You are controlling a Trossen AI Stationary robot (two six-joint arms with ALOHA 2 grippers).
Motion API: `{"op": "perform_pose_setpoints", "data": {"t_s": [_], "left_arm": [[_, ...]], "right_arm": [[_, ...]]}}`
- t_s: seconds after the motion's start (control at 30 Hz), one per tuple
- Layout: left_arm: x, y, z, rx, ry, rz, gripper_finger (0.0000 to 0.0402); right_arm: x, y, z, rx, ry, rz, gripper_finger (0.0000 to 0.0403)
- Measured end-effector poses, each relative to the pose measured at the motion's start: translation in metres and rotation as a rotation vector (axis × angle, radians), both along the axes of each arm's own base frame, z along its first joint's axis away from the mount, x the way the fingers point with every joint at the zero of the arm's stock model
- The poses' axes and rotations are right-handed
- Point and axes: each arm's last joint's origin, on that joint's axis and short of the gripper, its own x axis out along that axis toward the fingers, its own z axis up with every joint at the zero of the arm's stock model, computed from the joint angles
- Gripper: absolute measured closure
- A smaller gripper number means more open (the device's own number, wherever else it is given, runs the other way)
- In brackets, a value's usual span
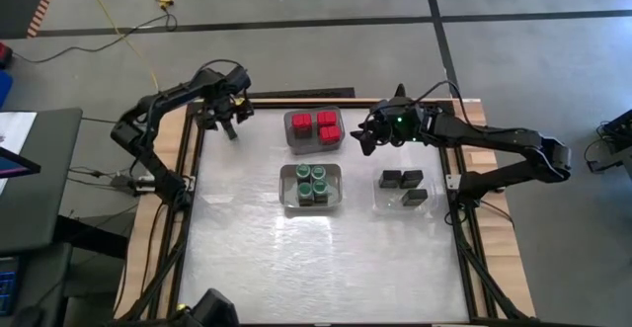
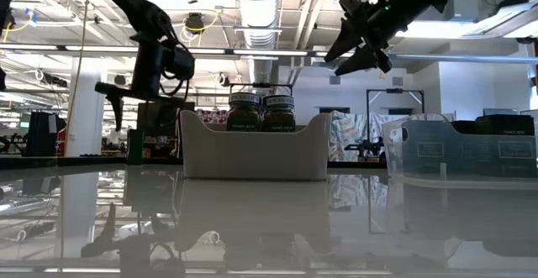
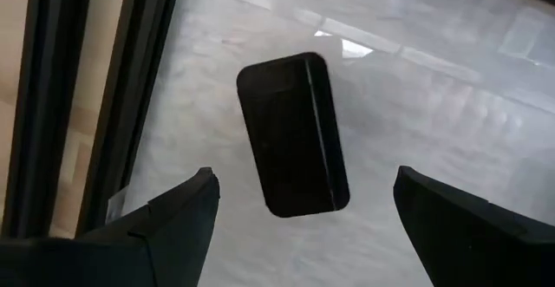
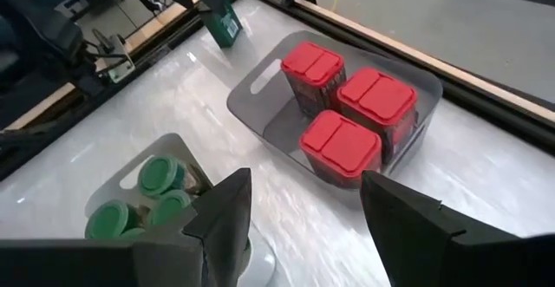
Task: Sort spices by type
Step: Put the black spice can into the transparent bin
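Observation:
A dark rectangular tin (image 3: 295,135) stands alone on the table near its far left corner; in the right wrist view this tin (image 4: 224,20) shows a green side. My left gripper (image 1: 225,120) (image 3: 299,183) hovers over it, open, one finger on each side, not touching. My right gripper (image 1: 367,137) (image 4: 303,192) is open and empty, raised (image 2: 360,49) beside the bin of red-topped containers (image 1: 321,126) (image 4: 351,114). Green-lidded jars (image 1: 312,184) (image 4: 143,196) fill the middle bin. Three dark tins (image 1: 402,184) lie in the clear bin on the right.
The three bins sit in the far half of the table: grey bin rim (image 1: 293,120), middle bin rim (image 1: 286,191), clear bin rim (image 1: 380,204). A dark frame rail (image 3: 52,105) runs along the left edge next to the lone tin. The near half of the table (image 1: 316,268) holds nothing.

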Motion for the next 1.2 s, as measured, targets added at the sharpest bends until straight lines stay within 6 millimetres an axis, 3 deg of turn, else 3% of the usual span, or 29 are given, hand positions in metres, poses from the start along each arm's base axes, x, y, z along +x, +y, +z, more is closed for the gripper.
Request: {"op": "perform_pose_setpoints", "data": {"t_s": [0.23, 0.73, 0.93, 1.2], "left_arm": [[0.002, 0.006, -0.014, -0.036, 0.025, 0.038, 0.0102], [0.005, 0.010, -0.019, -0.017, 0.037, 0.006, 0.0276], [0.006, 0.005, -0.017, -0.078, 0.041, -0.081, 0.0279], [0.028, -0.027, 0.006, -0.187, 0.158, -0.298, 0.0268]], "right_arm": [[-0.001, 0.000, -0.002, 0.008, 0.019, 0.000, 0.0159], [-0.001, 0.000, -0.002, 0.008, 0.019, 0.000, 0.0159], [-0.001, 0.000, -0.002, 0.008, 0.019, 0.000, 0.0159], [-0.001, 0.000, -0.002, 0.008, 0.018, 0.000, 0.0159]]}}
